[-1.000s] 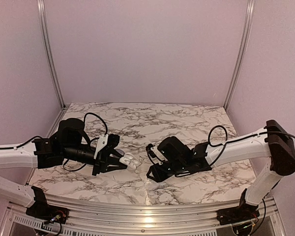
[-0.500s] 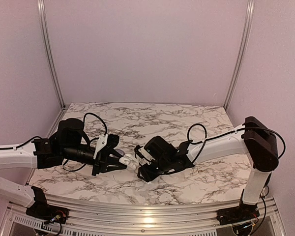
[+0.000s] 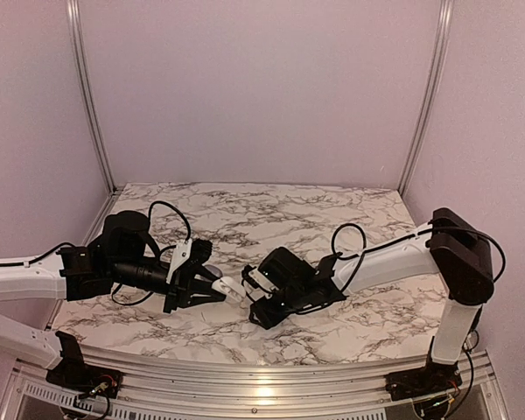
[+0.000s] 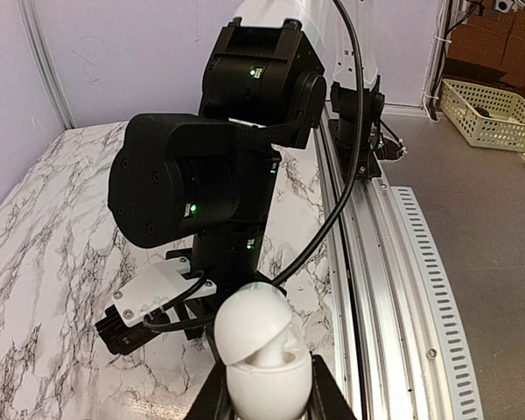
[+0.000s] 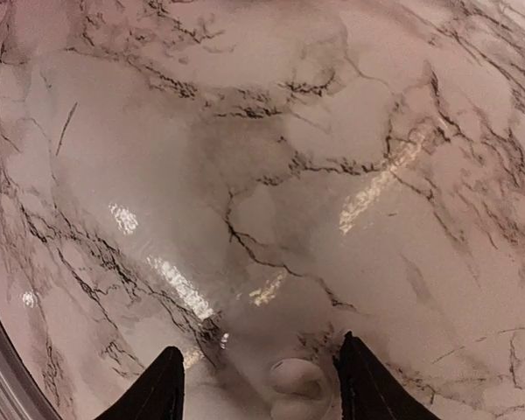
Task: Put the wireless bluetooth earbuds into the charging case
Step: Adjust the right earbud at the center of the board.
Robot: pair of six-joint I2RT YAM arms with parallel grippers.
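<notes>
**Charging case pinched in the left gripper, right gripper spread just beside it**

A glossy marble-patterned table, white with grey-black veins, fills the floor of the booth. Smooth lilac walls and slim aluminium posts enclose it, and a ribbed metal rail runs along its near edge.

The left arm, a white tube ending in bulky matte black joints, reaches in from the left. The right arm, built the same way and trailing a looped black cable, reaches in from the right. The two wrists meet nose to nose above the middle of the near half of the table.

The left gripper is clamped on the charging case, with one dark finger pressed against each flank. The case is a smooth white egg-like shell, and its domed lid is tilted ajar along a curved seam. It is held off the table, pointing at the right wrist.

The right gripper has its jaws spread and grips nothing. Its two tapered black fingertips hang over the shiny marble. A small pale rounded lump sits low between them, apart from both. I cannot tell whether that lump is the end of the case.

From above, the right gripper stands just beside the case. An earbud's white stem can be made out inside the case.
</notes>
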